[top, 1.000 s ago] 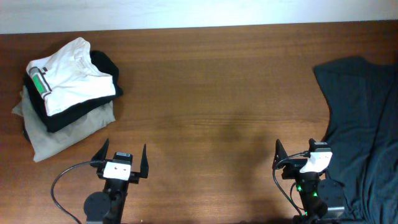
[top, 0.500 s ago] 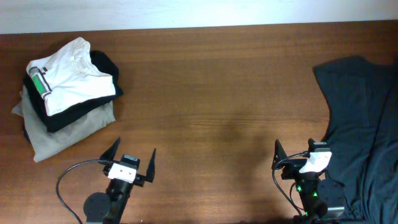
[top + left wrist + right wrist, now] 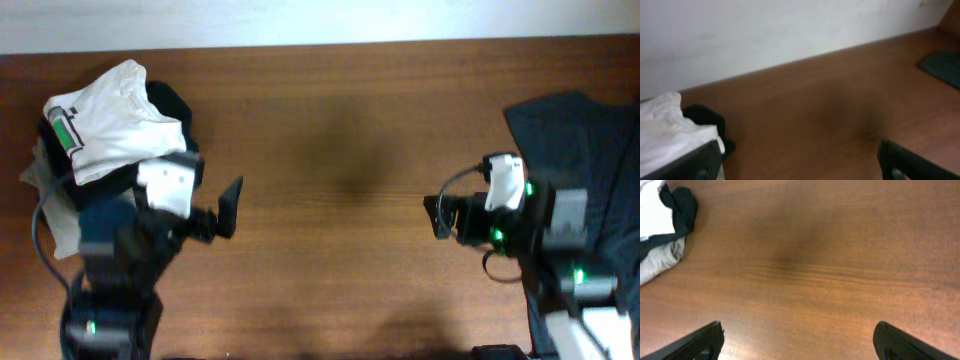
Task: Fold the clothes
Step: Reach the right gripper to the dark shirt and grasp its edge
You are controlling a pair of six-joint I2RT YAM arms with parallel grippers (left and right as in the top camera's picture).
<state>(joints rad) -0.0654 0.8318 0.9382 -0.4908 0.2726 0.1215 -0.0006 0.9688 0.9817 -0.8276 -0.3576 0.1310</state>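
Note:
The dark greenish-black T-shirt [image 3: 585, 160] lies crumpled at the right edge of the table, its plain side showing; a corner of it shows in the left wrist view [image 3: 942, 67]. My right gripper [image 3: 438, 216] is open and empty, just left of the shirt and pointing at bare wood [image 3: 797, 330]. My left gripper [image 3: 212, 200] is open and empty at the left of the table, beside the stack of folded clothes [image 3: 799, 155]. The shirt's lettering is hidden.
A stack at the far left holds a white folded shirt with a green label [image 3: 110, 125], a black garment [image 3: 172, 105] and a beige folded garment [image 3: 45, 175]. The left arm covers part of it. The white wall [image 3: 765, 30] runs behind the wooden table [image 3: 330, 130].
Both arms have risen from the front edge and reached out over the table. The left gripper moved up beside the folded stack, the right gripper up beside the dark T-shirt.

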